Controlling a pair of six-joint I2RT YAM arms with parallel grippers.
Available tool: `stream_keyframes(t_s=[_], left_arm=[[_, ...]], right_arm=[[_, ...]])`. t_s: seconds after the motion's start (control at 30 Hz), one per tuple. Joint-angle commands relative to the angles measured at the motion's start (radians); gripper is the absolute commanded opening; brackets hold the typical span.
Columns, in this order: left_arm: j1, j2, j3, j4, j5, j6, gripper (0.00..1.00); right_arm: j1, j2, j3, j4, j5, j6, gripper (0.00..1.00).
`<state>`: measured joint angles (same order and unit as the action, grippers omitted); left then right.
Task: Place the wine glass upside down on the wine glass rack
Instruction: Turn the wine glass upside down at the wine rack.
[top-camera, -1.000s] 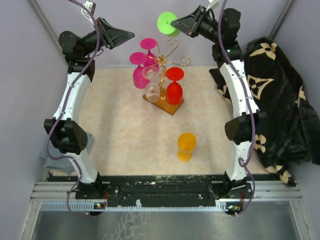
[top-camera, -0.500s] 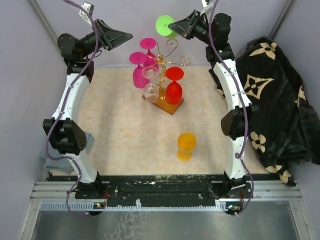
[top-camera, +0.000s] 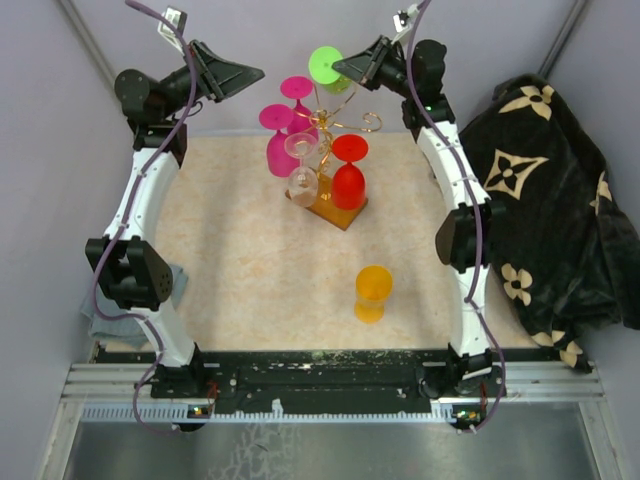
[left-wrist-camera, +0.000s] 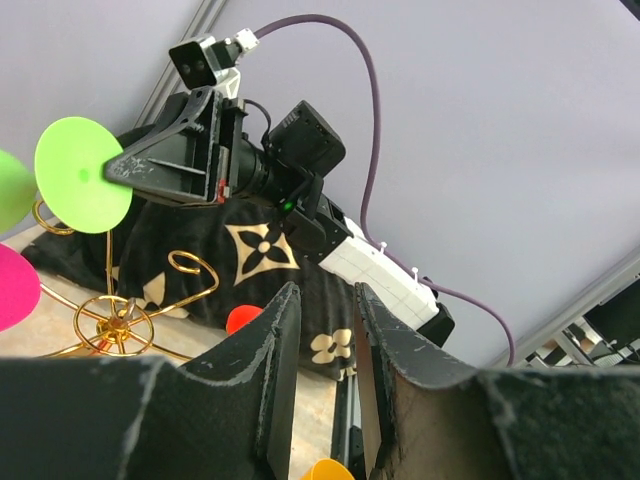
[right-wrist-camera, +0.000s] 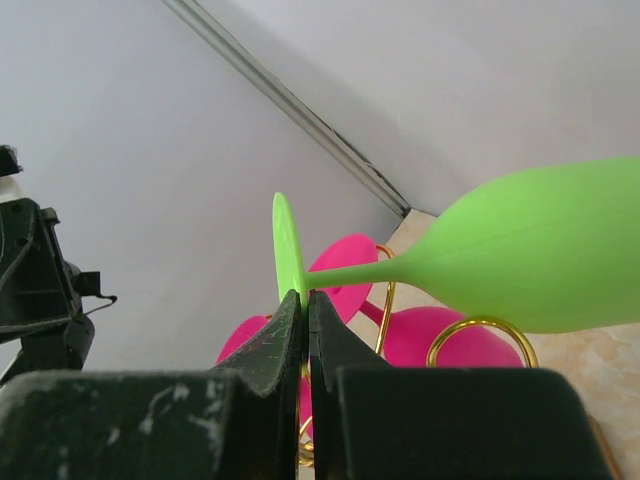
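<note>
Against lilac wall, right gripper pinches green wine glass.

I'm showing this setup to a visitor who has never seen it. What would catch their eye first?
Probably the green wine glass, gripped by its stem in the right gripper above the gold wine glass rack at the table's far side. Next come the pink glasses, red glass and clear glass hanging on the rack, and a lone orange glass standing nearer the arms.
</note>
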<state>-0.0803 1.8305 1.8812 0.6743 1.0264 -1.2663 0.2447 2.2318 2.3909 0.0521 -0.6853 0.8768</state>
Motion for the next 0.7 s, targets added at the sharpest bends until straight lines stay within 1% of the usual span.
stream_keyframes(t_s=[0.0, 0.27, 0.4, 0.67], left_arm=[[0.008, -0.030, -0.007, 0.046, 0.008, -0.010, 0.34], [0.010, -0.035, -0.029, 0.074, -0.001, -0.035, 0.34], [0.010, -0.037, -0.029, 0.074, -0.006, -0.036, 0.34], [0.010, -0.039, -0.038, 0.086, -0.007, -0.050, 0.34]], right_arm=[[-0.003, -0.014, 0.062, 0.036, -0.033, 0.032, 0.00], [-0.006, -0.041, 0.029, -0.036, -0.071, 0.060, 0.00], [-0.006, -0.072, -0.016, -0.041, -0.080, 0.050, 0.00], [-0.019, -0.112, -0.048, -0.068, -0.081, 0.035, 0.00]])
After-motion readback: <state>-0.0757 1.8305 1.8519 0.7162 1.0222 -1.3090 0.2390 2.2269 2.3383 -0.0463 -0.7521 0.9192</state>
